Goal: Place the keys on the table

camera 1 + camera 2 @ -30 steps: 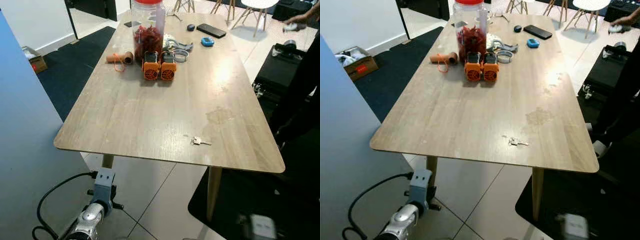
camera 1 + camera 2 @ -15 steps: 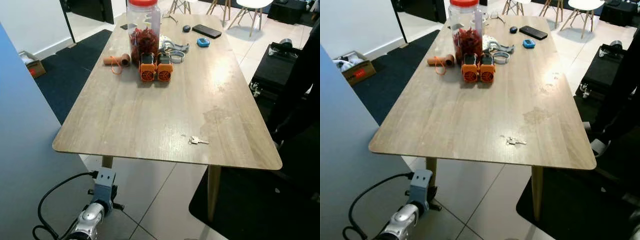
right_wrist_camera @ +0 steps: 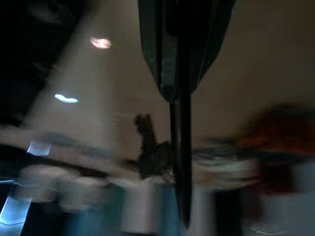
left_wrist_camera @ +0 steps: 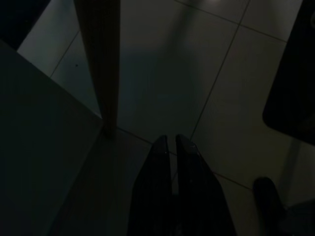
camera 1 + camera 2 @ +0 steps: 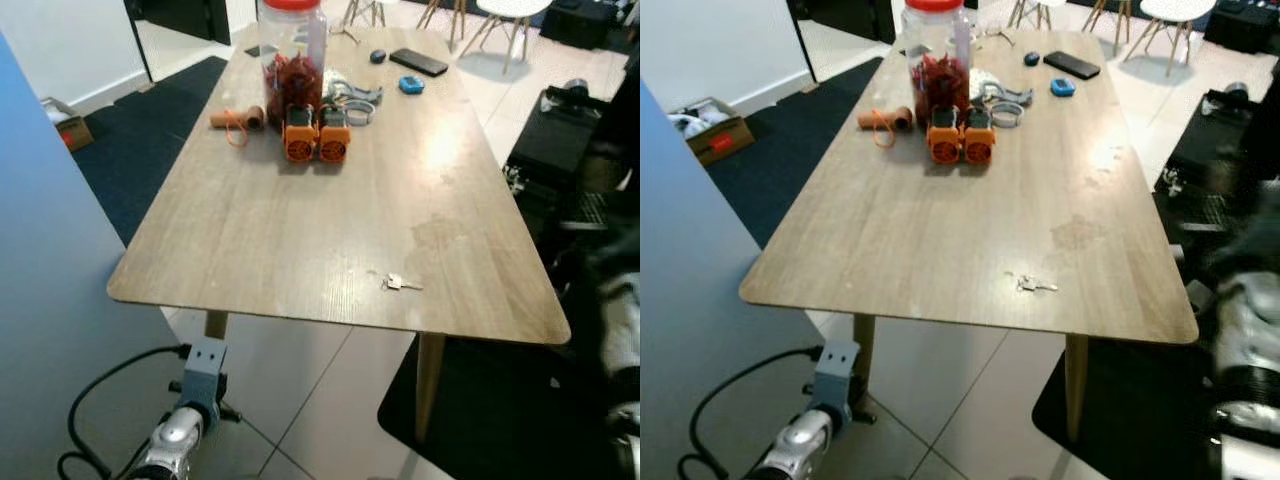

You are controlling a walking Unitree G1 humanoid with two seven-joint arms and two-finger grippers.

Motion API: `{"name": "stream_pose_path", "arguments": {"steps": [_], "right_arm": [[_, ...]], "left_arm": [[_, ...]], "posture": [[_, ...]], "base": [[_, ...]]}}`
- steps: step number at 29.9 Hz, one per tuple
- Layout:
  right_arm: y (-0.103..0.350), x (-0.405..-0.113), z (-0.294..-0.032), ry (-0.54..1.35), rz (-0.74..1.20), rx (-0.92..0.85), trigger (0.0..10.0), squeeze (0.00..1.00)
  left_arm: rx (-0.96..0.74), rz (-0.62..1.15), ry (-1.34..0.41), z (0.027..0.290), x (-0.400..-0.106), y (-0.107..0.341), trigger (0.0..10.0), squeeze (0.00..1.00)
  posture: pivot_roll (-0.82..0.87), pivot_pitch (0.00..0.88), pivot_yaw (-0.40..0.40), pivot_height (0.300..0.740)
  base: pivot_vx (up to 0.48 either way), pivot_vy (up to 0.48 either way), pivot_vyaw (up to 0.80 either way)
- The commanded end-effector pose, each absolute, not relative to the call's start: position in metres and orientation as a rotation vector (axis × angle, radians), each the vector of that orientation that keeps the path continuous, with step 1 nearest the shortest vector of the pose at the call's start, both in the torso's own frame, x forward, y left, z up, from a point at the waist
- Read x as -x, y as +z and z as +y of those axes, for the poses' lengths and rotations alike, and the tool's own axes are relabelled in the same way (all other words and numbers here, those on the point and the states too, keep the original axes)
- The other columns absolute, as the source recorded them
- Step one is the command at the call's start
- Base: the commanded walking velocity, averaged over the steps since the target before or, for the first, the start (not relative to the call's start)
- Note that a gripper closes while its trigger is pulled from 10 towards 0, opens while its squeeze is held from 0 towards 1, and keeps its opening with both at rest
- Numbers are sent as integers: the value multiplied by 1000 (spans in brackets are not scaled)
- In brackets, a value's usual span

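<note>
A small bunch of silver keys [image 5: 402,284] lies flat on the wooden table [image 5: 300,220], close to its near right edge, with nothing touching it. My right arm [image 5: 1245,330] shows as a blurred silver shape at the right edge, beside the table's near right corner. In the smeared right wrist view the right gripper [image 3: 182,216] has its black fingers pressed together, holding a thin black object. My left arm [image 5: 180,440] hangs low by the table's near left leg. The left gripper [image 4: 172,143] is shut and points at the tiled floor.
At the table's far end stand a red-lidded jar [image 5: 292,55], two orange devices [image 5: 316,136], a cardboard roll [image 5: 238,118], a phone [image 5: 420,62] and small items. A black case [image 5: 570,130] is on the right. A blue panel [image 5: 50,300] is on the left.
The keys stay where they were on the table. My right arm has come up, blurred, at the right edge. The camera has shifted a little.
</note>
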State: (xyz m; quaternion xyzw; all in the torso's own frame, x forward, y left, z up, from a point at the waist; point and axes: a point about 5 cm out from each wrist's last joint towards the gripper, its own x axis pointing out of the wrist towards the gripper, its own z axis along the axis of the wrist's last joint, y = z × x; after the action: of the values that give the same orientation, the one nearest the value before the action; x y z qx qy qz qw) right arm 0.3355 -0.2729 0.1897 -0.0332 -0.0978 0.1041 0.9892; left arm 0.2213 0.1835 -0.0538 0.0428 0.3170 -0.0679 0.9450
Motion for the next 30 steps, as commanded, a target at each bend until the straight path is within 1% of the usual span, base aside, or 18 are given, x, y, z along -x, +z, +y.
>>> {"name": "stream_pose_path", "arguments": {"steps": [1, 3, 4, 5, 7, 10, 14, 19, 21, 22, 26, 29, 30], "right_arm": [[189, -339, -248, 349, -158, 89, 10000, 0], [187, -341, -215, 512, -126, 107, 10000, 0], [187, -341, -215, 512, -126, 107, 10000, 0], [186, -340, -201, 585, -105, 104, 10000, 0], [184, -338, -184, 675, -67, 105, 10000, 0], [174, -333, -173, 763, 13, 142, 10000, 0], [163, -326, -171, 804, 105, 173, 10000, 0], [156, -322, -178, 795, 184, 223, 10000, 0], [155, -323, -180, 778, 200, 257, 10000, 0], [154, -324, -184, 751, 217, 307, 10000, 0], [154, -326, -187, 714, 228, 360, 10000, 0], [156, -330, -193, 642, 221, 483, 10000, 0], [156, -330, -193, 642, 221, 483, 10000, 0]], "left_arm": [[-95, 663, -130, 188, -217, -56, 10000, 0], [-91, 661, -128, 187, -218, -56, 10000, 0], [-91, 661, -128, 187, -218, -56, 10000, 0], [-90, 660, -127, 188, -218, -56, 10000, 0], [-87, 658, -125, 188, -218, -56, 10000, 0], [-74, 660, -133, 188, -217, -56, 10000, 0], [-63, 660, -135, 187, -217, -56, 10000, 0], [-54, 660, -138, 186, -216, -57, 10000, 0], [-53, 661, -140, 185, -216, -57, 10000, 0], [-51, 661, -142, 184, -216, -57, 10000, 0], [-49, 660, -143, 184, -216, -57, 10000, 0], [-45, 657, -143, 184, -217, -56, 10000, 0], [-45, 657, -143, 184, -217, -56, 10000, 0]], "posture": [[56, 34, -15, 740], [58, 35, -16, 740], [58, 35, -16, 740], [60, 38, -15, 740], [59, 42, -15, 740], [60, 46, -17, 740], [62, 50, -18, 740], [61, 55, -19, 740], [56, 57, -14, 740], [56, 57, -14, 740], [56, 57, -14, 740], [57, 60, -14, 740], [57, 60, -14, 740]], "base": [[0, 0, 0], [0, 0, 0], [0, 0, 0], [0, 0, 0], [0, 0, 0], [0, 0, 0], [0, 0, 0], [0, 0, 0], [0, 0, 0], [0, 0, 0], [0, 0, 0], [0, 0, 0], [0, 0, 0]]}}
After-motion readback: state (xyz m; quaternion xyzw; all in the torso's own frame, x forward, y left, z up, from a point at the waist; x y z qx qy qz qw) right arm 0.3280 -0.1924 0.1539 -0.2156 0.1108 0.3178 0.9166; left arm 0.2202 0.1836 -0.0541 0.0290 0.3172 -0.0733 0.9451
